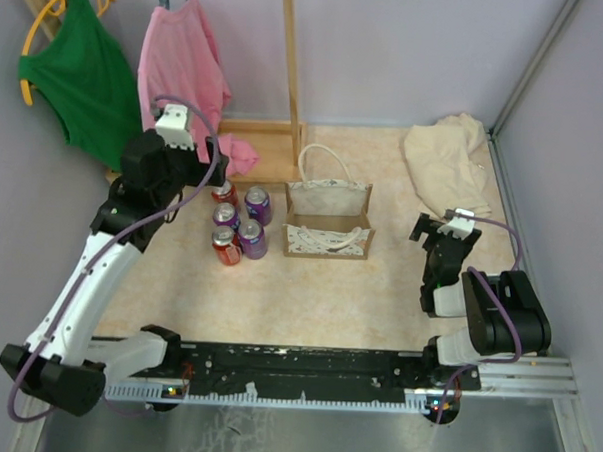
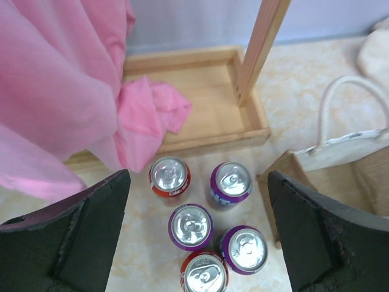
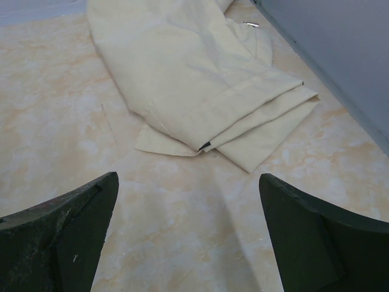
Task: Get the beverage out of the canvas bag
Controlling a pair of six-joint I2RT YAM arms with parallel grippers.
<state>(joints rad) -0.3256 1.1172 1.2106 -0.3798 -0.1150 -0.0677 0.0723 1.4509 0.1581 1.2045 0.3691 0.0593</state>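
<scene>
Nearest us, at the right, the right gripper point(image 3: 188, 237) hangs low over bare table point(image 1: 308, 296), jaws spread w/ nothing btwn them. We leave it parked.

Mid-table sits the canvas bag point(image 1: 328, 199), mouth up, w/ a rope handle point(image 1: 326, 237) flopped across the opening. Just left of it, five cans point(image 1: 240, 223) stand upright in a tight cluster, outside the bag. The left gripper point(image 2: 197, 234) hovers high up by the pink shirt, jaws wide & empty.

We can't tell if any beverage is inside the bag, b/c the flopped handle & the walls hide the bottom. So our call for the next step is a re-check:
- Swing the left gripper right, over the mouth, & look down w/ the wrist cam.
- Come in vertical, clear of the handle, so it doesn't snag & drag the soft bag into the cans.

Writing: there's white script on a red can point(image 2: 169, 176), too small to read. No brand is legible anywhere else.

Farther off are a cream cloth point(image 1: 444, 162) far right, and a wooden tray point(image 2: 200, 91) & pink shirt point(image 1: 179, 61) far left.
</scene>
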